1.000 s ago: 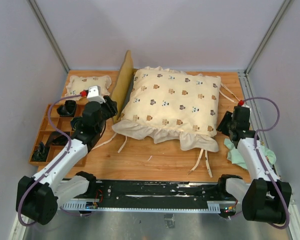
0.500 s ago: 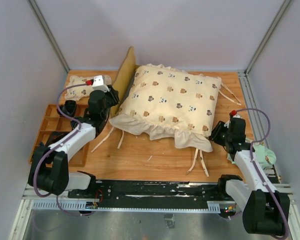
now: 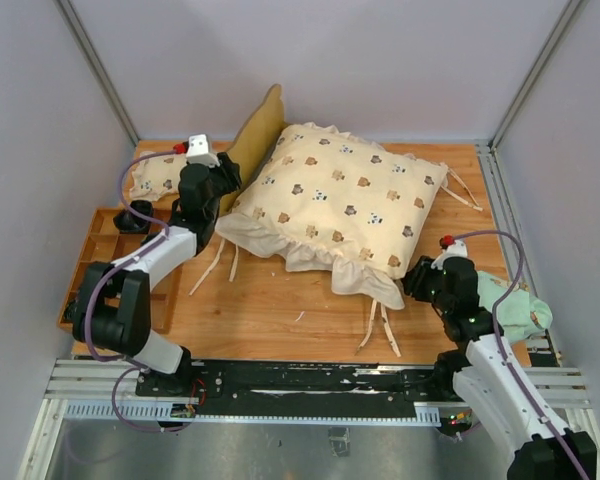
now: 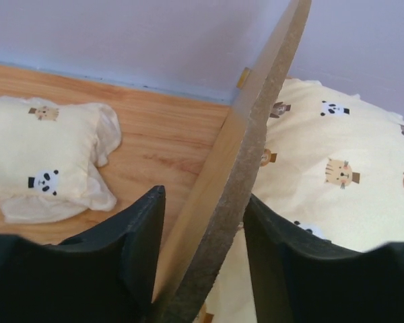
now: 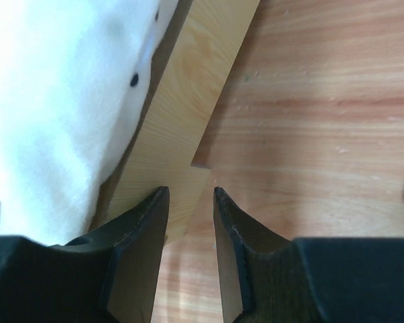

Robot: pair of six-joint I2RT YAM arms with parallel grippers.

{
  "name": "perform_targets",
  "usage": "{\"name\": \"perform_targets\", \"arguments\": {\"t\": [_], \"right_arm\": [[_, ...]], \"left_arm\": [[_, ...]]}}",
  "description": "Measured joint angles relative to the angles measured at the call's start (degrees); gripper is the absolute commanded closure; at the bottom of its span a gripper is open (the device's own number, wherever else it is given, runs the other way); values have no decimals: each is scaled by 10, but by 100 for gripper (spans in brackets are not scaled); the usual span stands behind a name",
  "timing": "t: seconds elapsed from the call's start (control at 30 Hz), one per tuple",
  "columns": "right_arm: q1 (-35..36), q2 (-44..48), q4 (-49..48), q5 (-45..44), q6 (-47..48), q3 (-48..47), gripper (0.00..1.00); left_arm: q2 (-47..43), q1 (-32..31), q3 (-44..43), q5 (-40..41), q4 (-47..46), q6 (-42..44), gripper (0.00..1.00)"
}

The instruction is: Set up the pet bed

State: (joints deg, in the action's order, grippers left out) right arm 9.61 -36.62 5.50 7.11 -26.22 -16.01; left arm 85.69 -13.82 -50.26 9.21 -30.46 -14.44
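The pet bed (image 3: pixel 259 132) lies aslant across the table (image 3: pixel 280 300), and we see its long axis run from far left to near right. The pale-wood headboard (image 4: pixel 256 121), humped on top, rises at the far-left end. A bear-print quilt (image 3: pixel 340 200) covers the rest. The left gripper (image 4: pixel 203 198) is open around the headboard's edge. The right gripper (image 5: pixel 188 192) is narrowly parted at a side rail (image 5: pixel 182 101) end, and we cannot tell if it grips.

One pet bed (image 3: pixel 252 130), one bear-print quilt (image 3: pixel 340 195), one small matching pillow (image 3: pixel 152 177), one compartment tray (image 3: pixel 92 255), one green cloth (image 3: pixel 515 312); perhaps two dark items (image 3: pixel 132 217) in the tray, partly hidden.
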Motion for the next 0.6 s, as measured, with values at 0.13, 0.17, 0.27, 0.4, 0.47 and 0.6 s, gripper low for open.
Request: {"name": "perform_targets", "arguments": {"t": [0.13,0.17,0.27,0.4,0.47,0.6], "right_arm": [[40,11,37,-19,-6,6,56],[45,19,55,-29,-10,5,54],[56,57,103,-72,-19,5,51],[39,79,123,-115,-27,2,56],[13,60,97,-92,-39,-9,60],[-83,-41,27,-22,-63,-26,67]], "left_arm": [[-16,1,-7,15,38,-29,36],[-30,1,-4,17,56,-42,36],[-88,-4,13,20,104,-75,35],[-170,-13,24,23,153,-95,35],[-197,-18,24,21,162,-95,35],[-206,-23,24,25,171,-79,39]]}}
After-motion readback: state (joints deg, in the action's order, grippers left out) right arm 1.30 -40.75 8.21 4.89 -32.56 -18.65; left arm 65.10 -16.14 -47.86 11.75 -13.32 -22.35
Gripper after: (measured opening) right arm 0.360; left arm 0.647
